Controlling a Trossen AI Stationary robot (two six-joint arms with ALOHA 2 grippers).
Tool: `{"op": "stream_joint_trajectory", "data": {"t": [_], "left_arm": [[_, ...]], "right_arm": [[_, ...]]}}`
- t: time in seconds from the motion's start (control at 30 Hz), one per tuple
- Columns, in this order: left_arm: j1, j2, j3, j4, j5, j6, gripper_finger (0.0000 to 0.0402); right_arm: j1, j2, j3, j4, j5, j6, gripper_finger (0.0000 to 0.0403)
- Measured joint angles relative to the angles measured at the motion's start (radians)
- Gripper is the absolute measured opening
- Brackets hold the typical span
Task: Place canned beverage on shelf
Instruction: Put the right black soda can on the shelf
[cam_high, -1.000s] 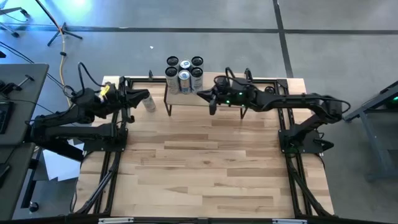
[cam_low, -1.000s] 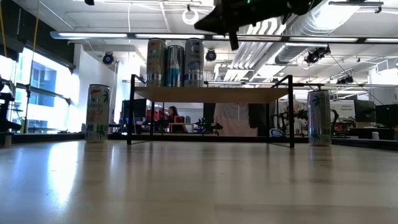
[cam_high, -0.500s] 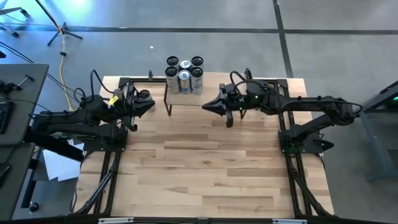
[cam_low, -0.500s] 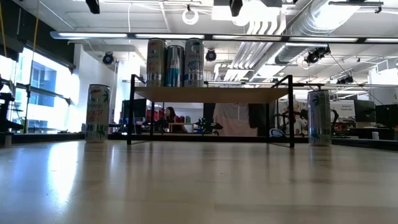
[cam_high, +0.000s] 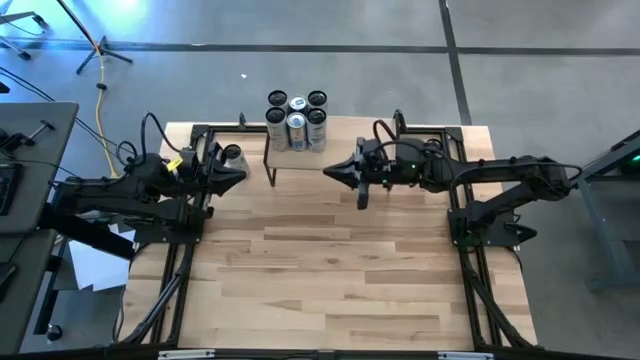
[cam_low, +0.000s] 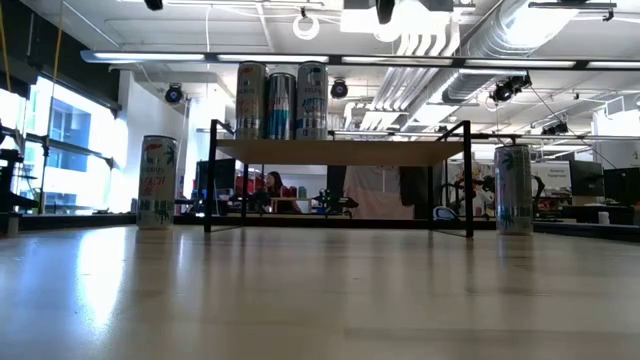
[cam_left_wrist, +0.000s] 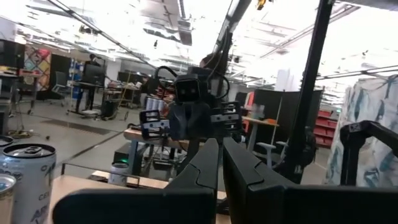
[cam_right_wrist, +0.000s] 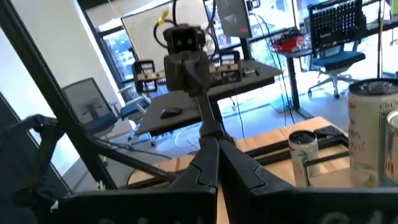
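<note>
Both hands closed, empty: left hand (cam_high: 240, 172) hovering nr loose can (cam_high: 232, 154) at table's 10 o'clock; right hand (cam_high: 330, 171) idling by shelf (cam_low: 340, 151). Next: opening, gripping can.

One table (cam_high: 320, 270) carries one shelf (cam_high: 335, 130) at its 12 o'clock edge. Six cans (cam_high: 296, 121) stand clustered on the shelf's 9 o'clock end, counted by their tops from above. Two more cans stand on the table: one (cam_high: 232, 153) at about 10 o'clock, the other (cam_low: 513, 188) at about 2 o'clock. That makes eight cans. There are two arms, each with one end effector: left (cam_high: 240, 172) and right (cam_high: 328, 170).
</note>
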Motion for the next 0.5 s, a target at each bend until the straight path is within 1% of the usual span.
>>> {"op": "stream_joint_trajectory", "data": {"t": [0.23,0.37,0.5], "left_arm": [[0.0,0.0,0.0,-0.001,-0.002,0.0,0.0],[0.0,0.0,0.0,-0.001,-0.002,0.0,0.0],[0.001,0.0,0.0,-0.001,-0.005,0.001,0.0]], "right_arm": [[-0.004,0.0,0.0,-0.021,-0.001,-0.03,0.0],[-0.004,0.0,0.0,-0.021,0.003,0.021,0.0],[-0.004,0.0,0.0,-0.021,0.003,0.019,0.0]]}}
